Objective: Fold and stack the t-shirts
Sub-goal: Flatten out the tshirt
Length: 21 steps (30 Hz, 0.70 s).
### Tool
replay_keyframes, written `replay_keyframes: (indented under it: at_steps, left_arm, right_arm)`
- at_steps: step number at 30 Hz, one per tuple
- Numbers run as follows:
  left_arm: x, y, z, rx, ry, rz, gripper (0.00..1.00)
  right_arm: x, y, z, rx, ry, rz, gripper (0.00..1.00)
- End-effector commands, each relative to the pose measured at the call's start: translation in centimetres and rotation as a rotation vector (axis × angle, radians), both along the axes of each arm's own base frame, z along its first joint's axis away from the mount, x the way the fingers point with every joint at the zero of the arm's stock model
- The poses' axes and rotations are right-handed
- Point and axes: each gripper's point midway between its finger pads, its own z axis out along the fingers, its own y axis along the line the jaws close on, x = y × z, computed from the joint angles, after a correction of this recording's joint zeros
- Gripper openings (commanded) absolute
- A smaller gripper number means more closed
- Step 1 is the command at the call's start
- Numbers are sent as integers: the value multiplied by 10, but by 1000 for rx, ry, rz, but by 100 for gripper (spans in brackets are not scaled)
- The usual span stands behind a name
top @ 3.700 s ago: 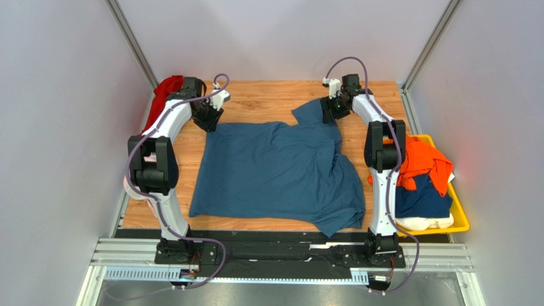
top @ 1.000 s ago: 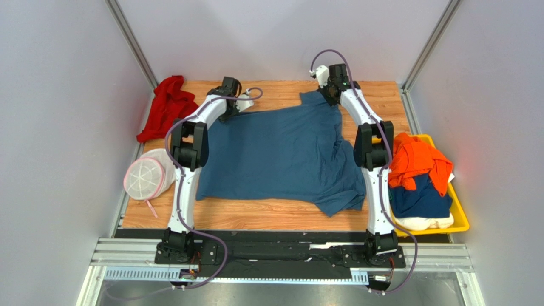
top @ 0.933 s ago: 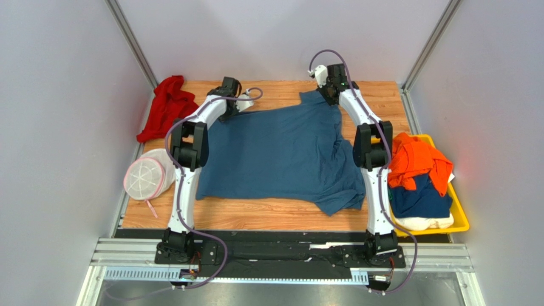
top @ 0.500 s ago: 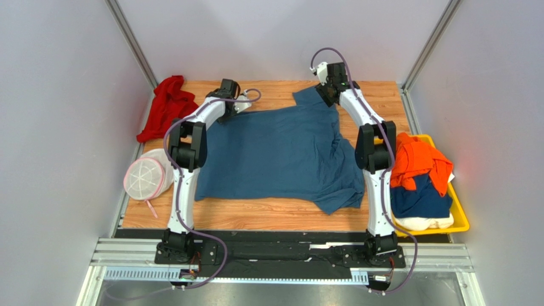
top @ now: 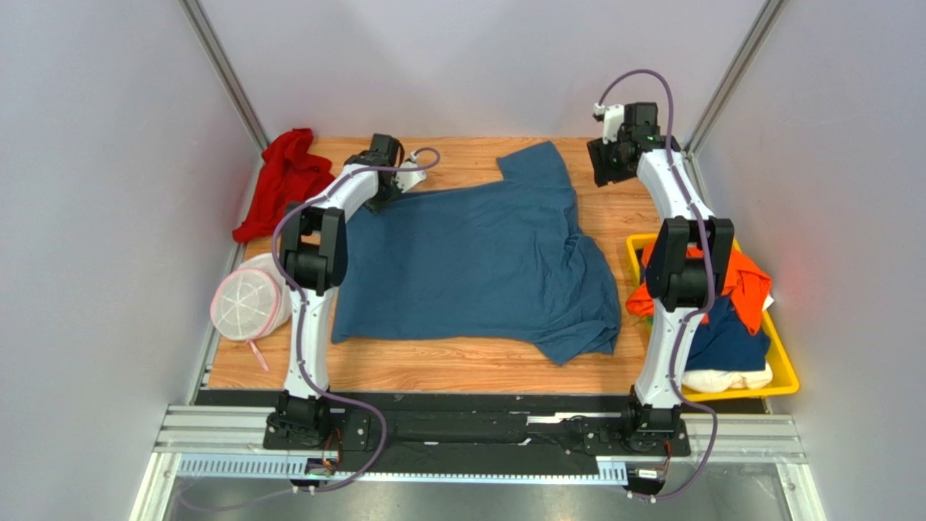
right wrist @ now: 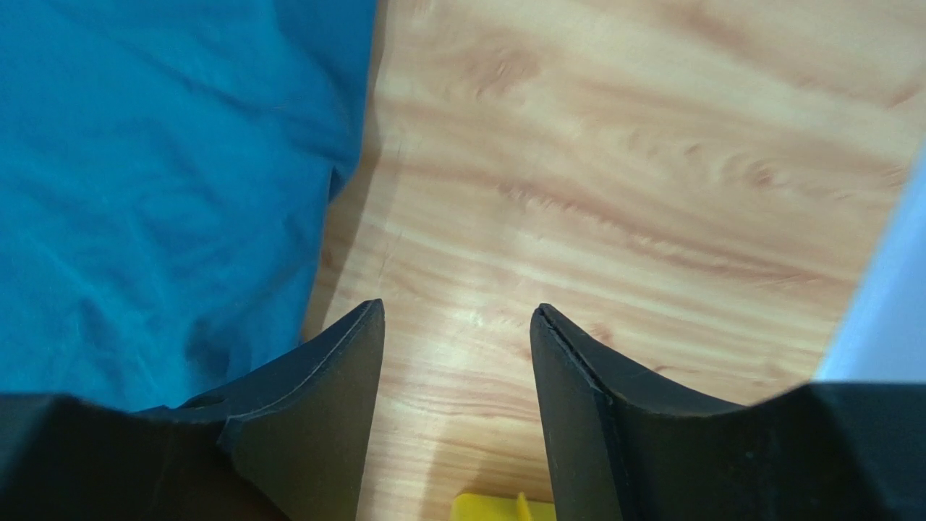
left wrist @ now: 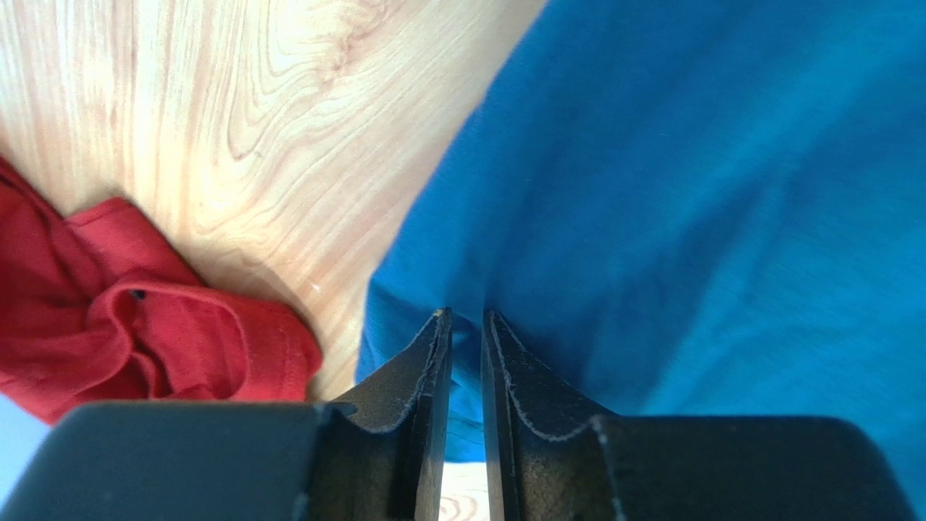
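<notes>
L gripper nipped on far-left corner of blue t-shirt spread on table, R gripper apart beside its sleeve; flattening step, next prob. R regrips cloth.

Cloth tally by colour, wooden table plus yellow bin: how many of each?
slate-blue t-shirt, spread on the wooden table: 1
red crumpled cloth, far left corner: 1
orange garment, top of the yellow plastic bin: 1
navy garment, in the bin: 1
cream garment, in the bin: 1
Total: 5
</notes>
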Motion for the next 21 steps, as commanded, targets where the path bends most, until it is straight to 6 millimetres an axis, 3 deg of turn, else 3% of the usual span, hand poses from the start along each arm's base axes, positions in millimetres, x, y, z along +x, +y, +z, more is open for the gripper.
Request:
replay_keyframes:
  at_steps: [1,4,5,9,21]
  left_arm:
    - [-8,-14,36,-111,-28,3,26]
    - [-12,-19,39,-144,-27,-4,30]
    - [-13,-20,38,-152,-27,-1,31]
    - [-12,-21,43,-163,-40,1,38]
    - [-15,-16,41,-134,-30,-5,40]
  right_arm:
    - [-29,31,-42,132,205,64,56]
    - [-32,40,-50,169,251,98,72]
    - [-31,43,-54,189,259,106,73]
    - [-31,47,-63,213,279,114,73]
    - [-28,63,-93,314,344,136,66]
